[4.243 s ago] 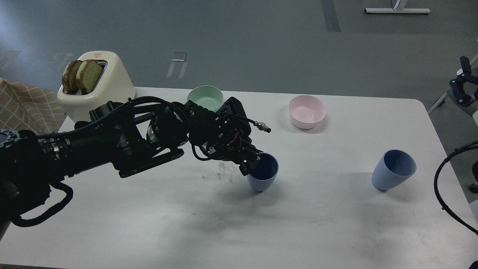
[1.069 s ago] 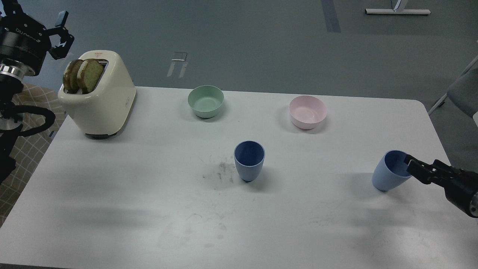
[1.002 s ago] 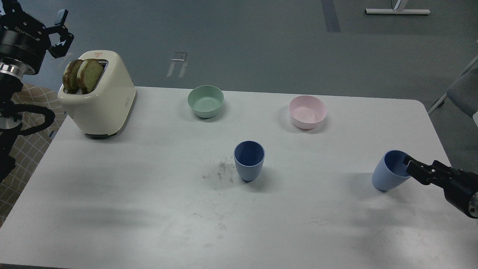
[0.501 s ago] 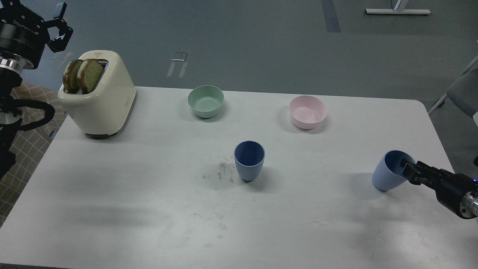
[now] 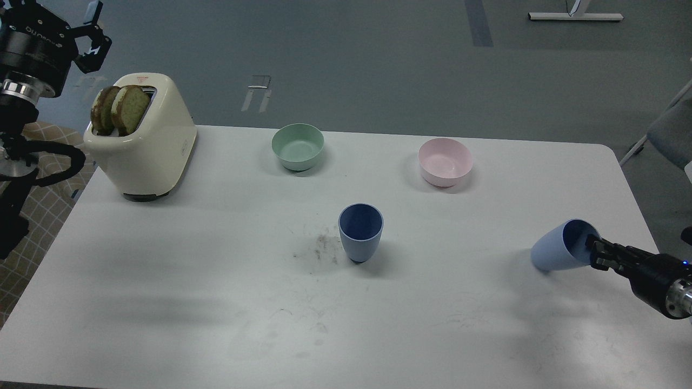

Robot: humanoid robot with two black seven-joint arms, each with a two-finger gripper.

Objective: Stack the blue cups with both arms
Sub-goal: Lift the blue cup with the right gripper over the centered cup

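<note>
One blue cup stands upright at the middle of the white table, with no gripper near it. The second blue cup is at the right, tipped far over with its mouth toward the right. My right gripper comes in from the right edge and is shut on that cup's rim, with one finger inside the mouth. I cannot tell whether its base still touches the table. My left gripper is open and empty, raised at the far top left above the toaster.
A cream toaster with two toast slices stands at the table's back left. A mint-green bowl and a pale pink bowl sit along the back. Dark smudges mark the table left of the middle cup.
The left arm let go of the middle cup and withdrew to the top left. The right gripper closed on the right cup's rim and has tipped it further over.
</note>
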